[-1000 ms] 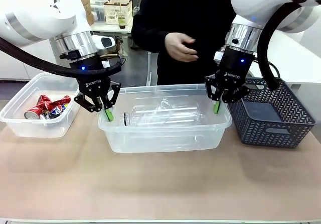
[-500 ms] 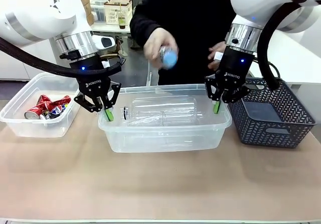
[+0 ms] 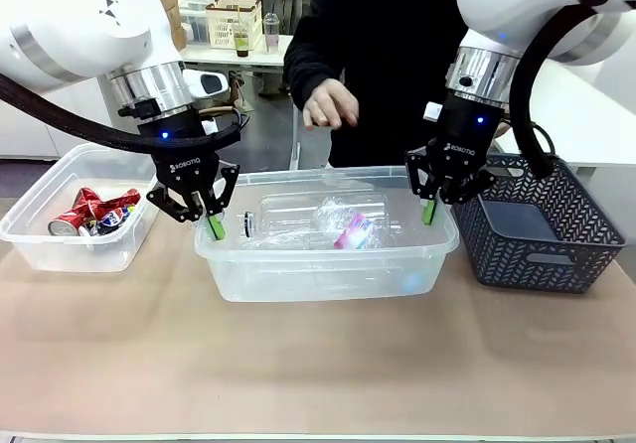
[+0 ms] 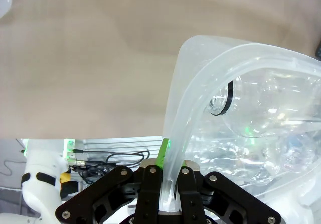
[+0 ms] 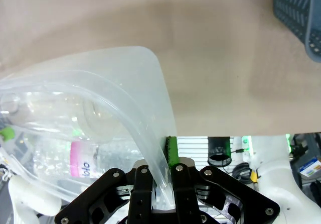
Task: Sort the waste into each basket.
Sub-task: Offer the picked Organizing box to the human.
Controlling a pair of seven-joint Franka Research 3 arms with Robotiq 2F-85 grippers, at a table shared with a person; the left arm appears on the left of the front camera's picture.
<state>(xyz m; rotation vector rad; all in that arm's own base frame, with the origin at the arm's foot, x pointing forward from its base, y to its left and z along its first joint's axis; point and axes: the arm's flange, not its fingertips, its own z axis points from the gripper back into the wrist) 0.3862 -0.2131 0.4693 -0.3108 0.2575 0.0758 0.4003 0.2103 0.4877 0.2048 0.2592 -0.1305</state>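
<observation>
The middle clear basket (image 3: 328, 282) stands on the table with both grippers clamped on its rim. My left gripper (image 3: 214, 226) is shut on the left rim, seen close in the left wrist view as gripper (image 4: 168, 181) on rim (image 4: 179, 108). My right gripper (image 3: 429, 212) is shut on the right rim, which the right wrist view shows as gripper (image 5: 158, 184) on rim (image 5: 150, 91). Inside lie clear bottles (image 3: 298, 217), one with a pink label (image 3: 353, 232) (image 5: 80, 158). Crushed red cans (image 3: 94, 213) lie in the left clear basket (image 3: 60, 256).
A dark grey lattice basket (image 3: 537, 254) stands right of the middle tub, close behind the right arm. The person's hand (image 3: 328, 103) hovers above the tub's far edge. Bare brown tabletop (image 3: 318, 364) lies in front.
The person's hand held a bottle above the tub half a second ago. That pink-labelled bottle now lies in the middle basket and the hand is empty. Both grippers have stayed put.
</observation>
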